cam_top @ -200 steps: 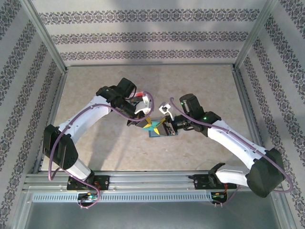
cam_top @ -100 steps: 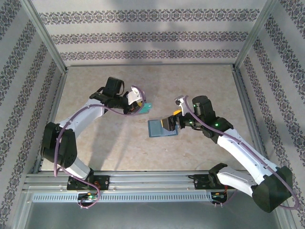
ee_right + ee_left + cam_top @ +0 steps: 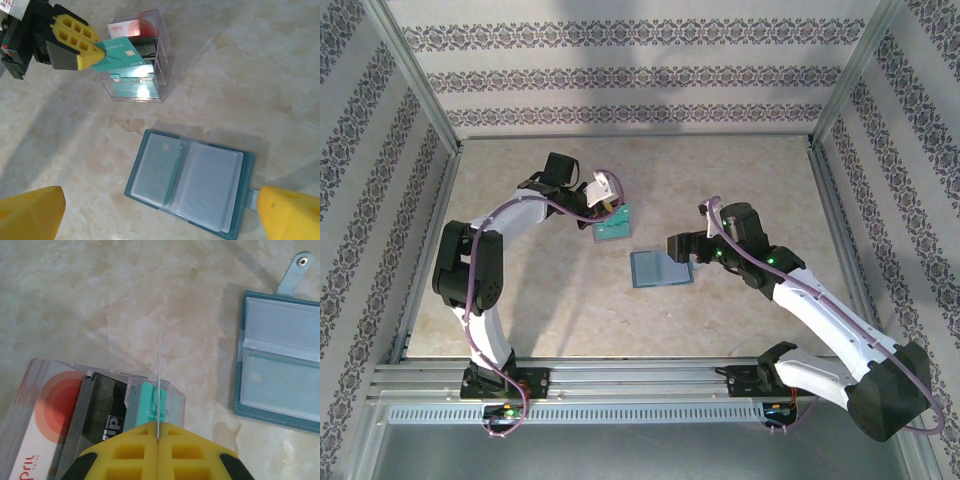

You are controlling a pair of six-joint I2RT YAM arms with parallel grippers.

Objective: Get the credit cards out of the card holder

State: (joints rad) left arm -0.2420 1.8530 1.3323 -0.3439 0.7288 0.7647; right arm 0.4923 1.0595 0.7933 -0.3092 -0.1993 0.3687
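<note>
Left gripper (image 3: 94, 54) clamped on the teal card (image 3: 122, 55) just above the clear box (image 3: 132, 92), card holder (image 3: 207, 185) open near the box under the wide-spread right gripper (image 3: 680, 248): square your card to a free slot before letting go.

Clear plastic box (image 3: 165, 64) on beige marbled tabletop (image 3: 250, 75)

One card holder (image 3: 210, 180), one clear box (image 3: 137, 90).
</note>
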